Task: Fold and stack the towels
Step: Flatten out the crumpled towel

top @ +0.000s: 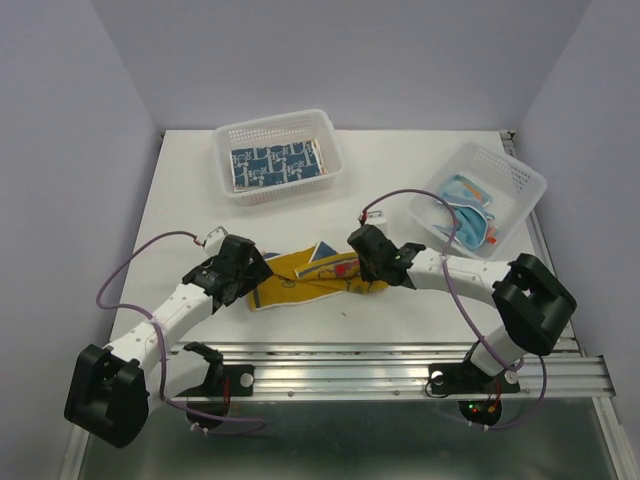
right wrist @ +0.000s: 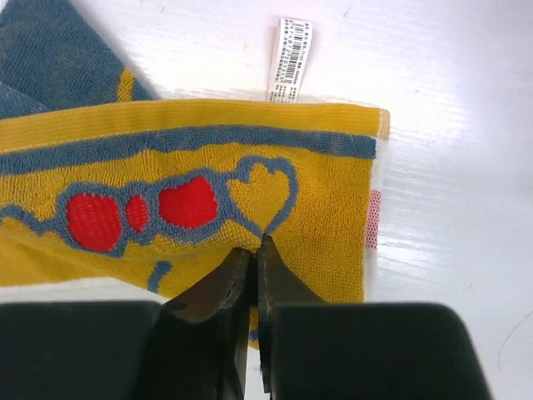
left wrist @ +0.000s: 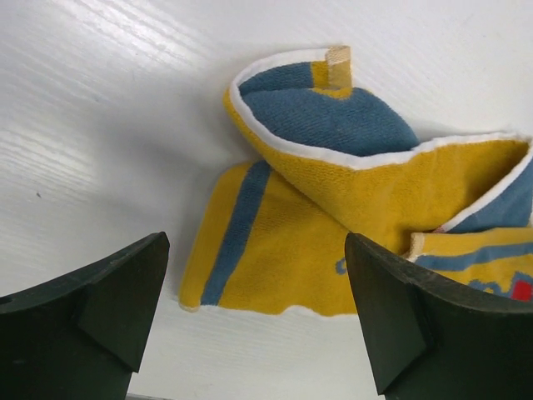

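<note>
yellow towel [top: 300, 278] rumpled, middle of surface toward front edge | right gripper [right wrist: 258, 243] jaws clamped on its edge | left gripper [left wrist: 256, 250] jaws apart over other end | risk: shallow pinch slipping; unheld end dragging askew

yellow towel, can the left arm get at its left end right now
Probably yes: the left tool hangs open just above the yellow towel, with nothing lying between them.

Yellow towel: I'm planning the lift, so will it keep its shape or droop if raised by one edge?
Likely droops: the yellow towel already curls and folds over itself. Probably light, being thin looped cloth. Unlikely to slip, since its terry pile looks grippy.
</note>
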`<state>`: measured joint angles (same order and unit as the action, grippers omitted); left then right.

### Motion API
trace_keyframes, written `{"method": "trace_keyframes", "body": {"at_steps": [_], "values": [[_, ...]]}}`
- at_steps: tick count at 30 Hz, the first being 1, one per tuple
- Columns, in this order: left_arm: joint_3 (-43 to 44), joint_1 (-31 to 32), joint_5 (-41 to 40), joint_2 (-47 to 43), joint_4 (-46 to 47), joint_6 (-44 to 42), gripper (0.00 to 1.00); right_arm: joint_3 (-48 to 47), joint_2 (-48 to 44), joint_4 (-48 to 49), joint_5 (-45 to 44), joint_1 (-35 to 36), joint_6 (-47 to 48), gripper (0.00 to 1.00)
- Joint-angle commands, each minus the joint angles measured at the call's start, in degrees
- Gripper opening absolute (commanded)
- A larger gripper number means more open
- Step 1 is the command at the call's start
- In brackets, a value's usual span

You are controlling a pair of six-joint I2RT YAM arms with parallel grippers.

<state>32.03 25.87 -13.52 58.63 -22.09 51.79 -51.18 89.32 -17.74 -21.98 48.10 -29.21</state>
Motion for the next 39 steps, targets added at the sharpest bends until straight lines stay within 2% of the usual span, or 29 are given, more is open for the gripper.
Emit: {"method": "trace_keyframes", "body": {"at_steps": [1,5,6,9,10,11,13,14,15,17,18,20,27,29,30,34,39], "values": [[-2.15,-0.73,1.64,-2.46,2.04,-0.19,0.99,-3.32,-2.21,0.95,-6.06,0.33,-2.52,0.03],[-2.41,-0.82,2.80,-2.82,3.72,-0.73,0.99,0.54,-8.53,9.28,6.20,1.03,6.95,0.01],[-2.41,-0.82,2.88,-2.73,3.80,-0.64,0.99,2.64,-11.07,11.65,14.51,1.73,9.50,0.04],[-2.06,-0.91,3.06,-2.03,4.24,-0.46,0.99,5.12,-13.38,10.98,24.49,8.92,16.63,0.08],[-1.89,-0.91,3.15,-1.51,4.33,-0.55,0.99,6.78,-13.12,9.58,23.83,11.73,16.82,0.09],[-1.62,-0.91,3.23,-1.24,4.25,-0.55,0.99,7.75,-12.51,8.78,22.87,17.67,16.56,0.10],[-0.92,-0.99,3.15,-0.45,4.16,-0.81,0.99,8.90,-9.36,5.01,16.64,26.03,13.24,0.22],[-0.66,-0.99,3.15,-0.27,3.98,-0.90,0.99,8.90,-8.03,3.69,14.44,27.82,11.74,0.30],[-0.48,-0.99,3.23,-0.10,3.89,-0.99,0.99,8.64,-7.06,2.37,12.16,29.06,9.98,0.63],[0.05,-0.99,4.02,0.17,3.63,-1.60,0.99,7.42,-5.38,-1.33,7.13,29.86,6.10,0.86],[0.05,-0.99,4.37,0.08,3.37,-1.78,0.99,6.97,-5.56,-2.21,4.34,29.86,5.31,0.94],[-0.04,-0.99,5.25,-0.62,3.19,-2.04,0.99,6.44,-8.09,-3.09,3.26,29.86,4.34,1.00],[-1.44,-0.99,7.28,-2.73,4.86,-2.83,0.99,9.34,-19.43,4.02,8.52,29.86,6.36,1.00],[-1.27,-0.91,7.89,-1.60,5.82,-3.62,0.99,9.96,-21.46,5.43,6.35,29.86,4.87,1.00],[-1.18,-0.91,7.89,-1.07,5.83,-3.63,0.99,10.04,-21.47,5.43,6.33,29.86,4.08,1.00],[-1.62,-0.91,9.55,1.74,8.98,-4.15,0.99,8.99,-20.68,7.01,-2.87,29.60,-0.30,1.00],[-2.32,-0.91,10.27,6.31,12.67,-4.15,0.99,7.41,-15.59,7.36,2.00,24.25,-3.57,1.00]]}}
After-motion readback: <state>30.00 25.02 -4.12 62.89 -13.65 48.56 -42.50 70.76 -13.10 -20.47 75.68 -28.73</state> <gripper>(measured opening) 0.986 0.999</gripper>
